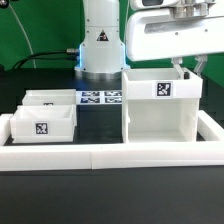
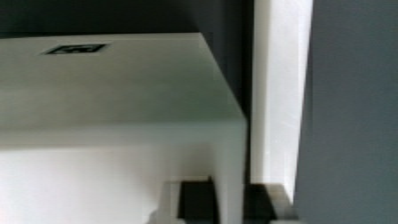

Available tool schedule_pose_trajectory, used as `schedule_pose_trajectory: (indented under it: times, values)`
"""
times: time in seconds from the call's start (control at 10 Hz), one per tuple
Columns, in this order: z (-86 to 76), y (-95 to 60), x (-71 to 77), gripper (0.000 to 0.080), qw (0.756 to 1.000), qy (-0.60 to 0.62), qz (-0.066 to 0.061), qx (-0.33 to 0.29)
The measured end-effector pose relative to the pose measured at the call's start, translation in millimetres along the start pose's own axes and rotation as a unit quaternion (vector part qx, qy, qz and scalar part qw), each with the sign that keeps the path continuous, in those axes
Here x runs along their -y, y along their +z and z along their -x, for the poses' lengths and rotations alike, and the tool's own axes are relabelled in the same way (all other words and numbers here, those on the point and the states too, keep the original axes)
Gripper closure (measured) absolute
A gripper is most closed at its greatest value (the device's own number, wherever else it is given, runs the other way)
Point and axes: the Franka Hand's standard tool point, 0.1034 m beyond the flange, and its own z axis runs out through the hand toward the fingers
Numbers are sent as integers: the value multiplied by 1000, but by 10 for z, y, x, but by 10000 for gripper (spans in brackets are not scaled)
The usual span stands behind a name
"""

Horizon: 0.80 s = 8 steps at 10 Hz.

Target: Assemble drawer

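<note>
The white drawer housing (image 1: 160, 108) stands upright at the exterior view's right, with a tag on its front. Two shallow white trays lie at the left, one in front (image 1: 44, 124) and one behind it (image 1: 50, 98). My gripper (image 1: 187, 68) is at the housing's top right edge. In the wrist view the housing's tagged face (image 2: 107, 90) shows at the upper left. My gripper (image 2: 230, 203) has its two dark fingers (image 2: 196, 202) on either side of the housing's thin side wall (image 2: 278, 100), pressed against it. The trays' knobs do not show.
The marker board (image 1: 100, 98) lies flat between the trays and the housing, in front of the robot base (image 1: 100, 45). A long low white wall strip (image 1: 110, 156) runs along the front, and another stands at the right (image 1: 210, 125).
</note>
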Motion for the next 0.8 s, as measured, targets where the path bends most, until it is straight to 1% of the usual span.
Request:
schedule_pose_trajectory:
  times: [0.2,0.4,0.5,0.6,0.7,0.8]
  values:
    - [-7,-8,20,761,999,46,-3,-1]
    - [-25,-21,52,761,994,111,-10,-5]
    - [-44,-30,44,761,990,138,-14,-6]
    - [-100,-51,-23,761,987,160,-19,-7]
    - [-158,-74,-64,761,978,209,-25,-8]
    - [-200,-87,-68,761,966,257,-26,-4]
